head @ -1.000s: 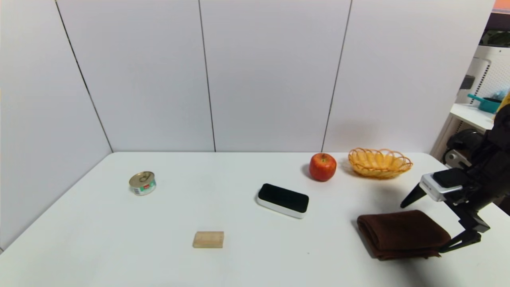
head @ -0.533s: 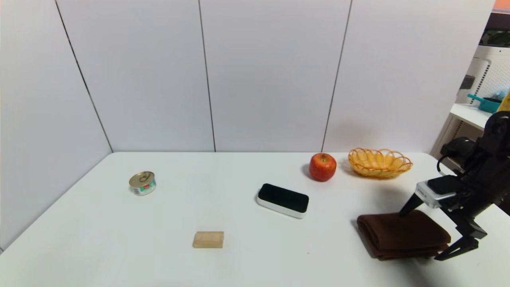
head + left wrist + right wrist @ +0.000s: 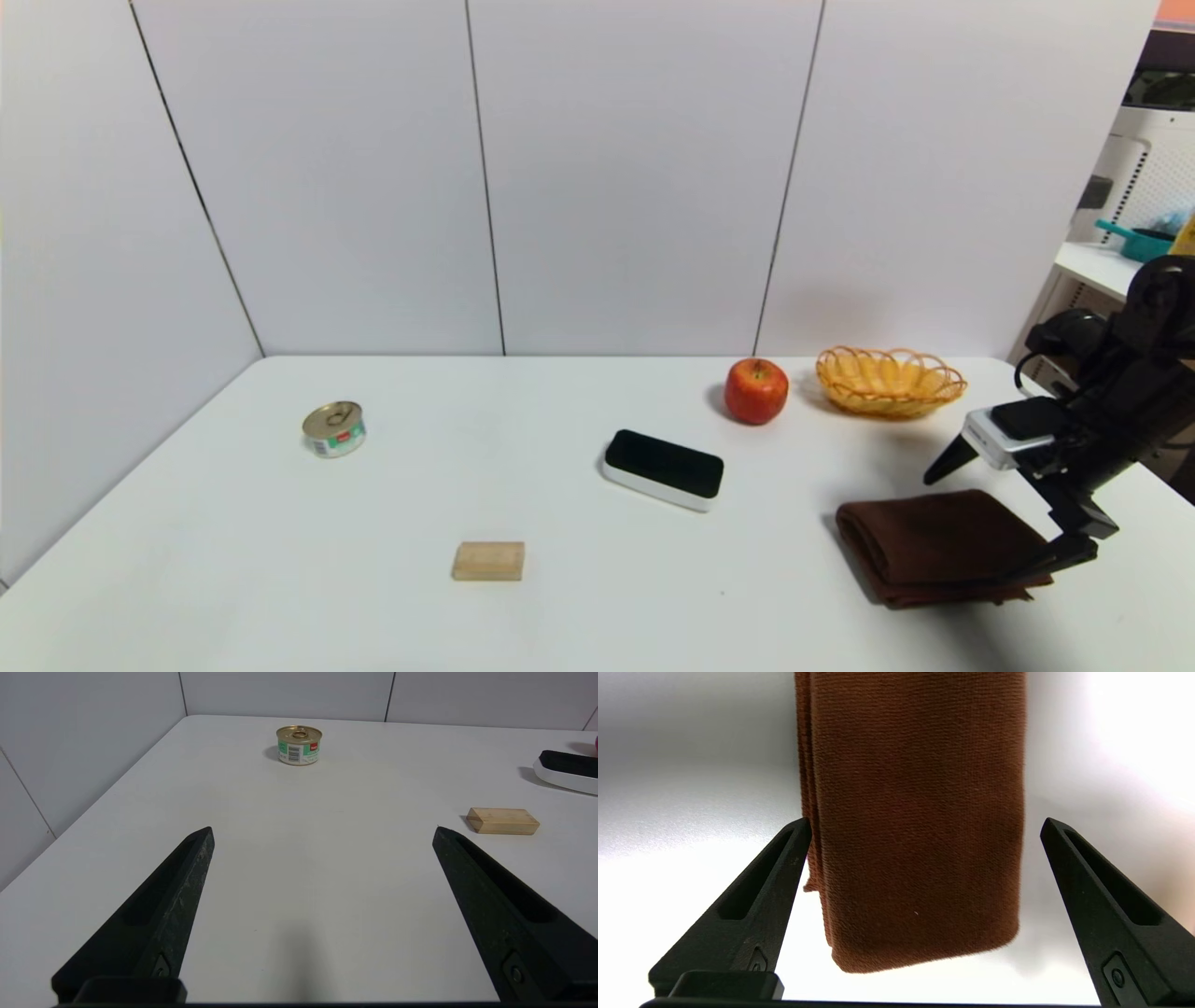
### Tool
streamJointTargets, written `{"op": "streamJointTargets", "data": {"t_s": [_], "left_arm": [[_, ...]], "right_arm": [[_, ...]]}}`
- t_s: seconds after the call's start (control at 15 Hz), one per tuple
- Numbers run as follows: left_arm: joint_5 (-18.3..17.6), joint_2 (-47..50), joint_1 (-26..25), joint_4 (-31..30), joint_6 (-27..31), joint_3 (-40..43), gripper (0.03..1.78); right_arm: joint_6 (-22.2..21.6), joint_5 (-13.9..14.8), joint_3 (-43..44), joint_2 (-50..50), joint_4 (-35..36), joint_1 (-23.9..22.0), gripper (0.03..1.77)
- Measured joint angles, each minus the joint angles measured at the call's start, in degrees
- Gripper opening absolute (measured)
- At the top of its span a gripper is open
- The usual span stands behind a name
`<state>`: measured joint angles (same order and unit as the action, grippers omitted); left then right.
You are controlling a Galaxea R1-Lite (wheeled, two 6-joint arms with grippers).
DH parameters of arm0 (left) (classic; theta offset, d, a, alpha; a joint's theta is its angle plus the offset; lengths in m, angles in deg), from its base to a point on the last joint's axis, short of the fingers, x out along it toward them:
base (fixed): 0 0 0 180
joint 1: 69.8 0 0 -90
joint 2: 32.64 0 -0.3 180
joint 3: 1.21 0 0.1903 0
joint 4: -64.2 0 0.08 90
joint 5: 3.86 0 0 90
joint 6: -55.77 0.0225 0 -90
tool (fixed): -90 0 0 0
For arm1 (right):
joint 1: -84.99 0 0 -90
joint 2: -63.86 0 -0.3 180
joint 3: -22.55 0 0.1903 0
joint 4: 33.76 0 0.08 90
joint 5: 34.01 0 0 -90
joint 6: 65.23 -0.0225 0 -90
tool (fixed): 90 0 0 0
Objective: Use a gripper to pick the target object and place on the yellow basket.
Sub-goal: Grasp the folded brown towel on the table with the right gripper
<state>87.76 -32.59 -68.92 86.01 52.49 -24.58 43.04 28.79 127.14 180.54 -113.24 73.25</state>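
From the robot's head we look forward and down across the whole table [image 3: 579, 504] to the wall panels behind it. Our left wrist view looks low across the table's left part from between its fingers, sharing the can [image 3: 334, 428] and wooden block [image 3: 489, 561] with the head view; our right wrist view faces down, close over the brown towel [image 3: 943, 549], which the head view shares.

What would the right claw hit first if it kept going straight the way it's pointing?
Most likely the brown folded towel: it lies between the open fingers of the right claw, though how far below is unclear.
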Motion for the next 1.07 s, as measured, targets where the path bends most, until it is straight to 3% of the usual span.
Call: {"op": "streamJointTargets", "data": {"t_s": [1.07], "left_arm": [[0.0,0.0,0.0,0.0,0.0,0.0,1.69]], "right_arm": [[0.61,0.3,-1.93,2.06,0.38,0.63,1.7]]}}
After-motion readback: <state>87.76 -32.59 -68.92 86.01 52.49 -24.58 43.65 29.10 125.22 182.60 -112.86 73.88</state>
